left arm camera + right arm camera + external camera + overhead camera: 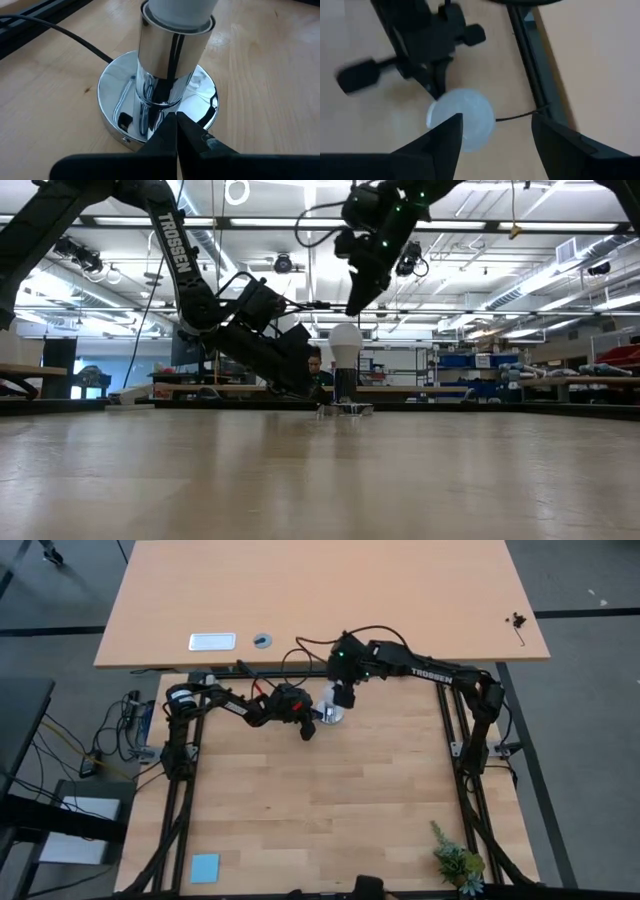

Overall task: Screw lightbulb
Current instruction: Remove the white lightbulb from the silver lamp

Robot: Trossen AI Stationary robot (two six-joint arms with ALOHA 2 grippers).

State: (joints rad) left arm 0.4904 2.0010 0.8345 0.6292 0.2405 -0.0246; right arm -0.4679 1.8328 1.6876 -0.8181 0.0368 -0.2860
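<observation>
The white lightbulb [345, 344] stands upright with its base in the chrome socket's tube [172, 50], which rises from the round silver socket disc [112, 95] on the table's far middle. My left gripper [176, 120] is shut, its tips on the disc beside the tube; it also shows in the high view [309, 728]. My right gripper [495, 131] is open and hangs above the bulb [465, 117], clear of it, as the low view [354, 304] shows. My left gripper's shut fingertips [170, 131] rest on the socket disc's top [150, 131], right at the foot of the chrome tube. The fingers slant down from the table's left side. The disc lies flat on the table.
The socket's black cord [60, 31] runs off toward the table's far edge. A dark frame rail [530, 55] runs close behind the socket. A small plant [457, 862] stands at the near right corner and a blue square [205, 867] lies at the near left.
</observation>
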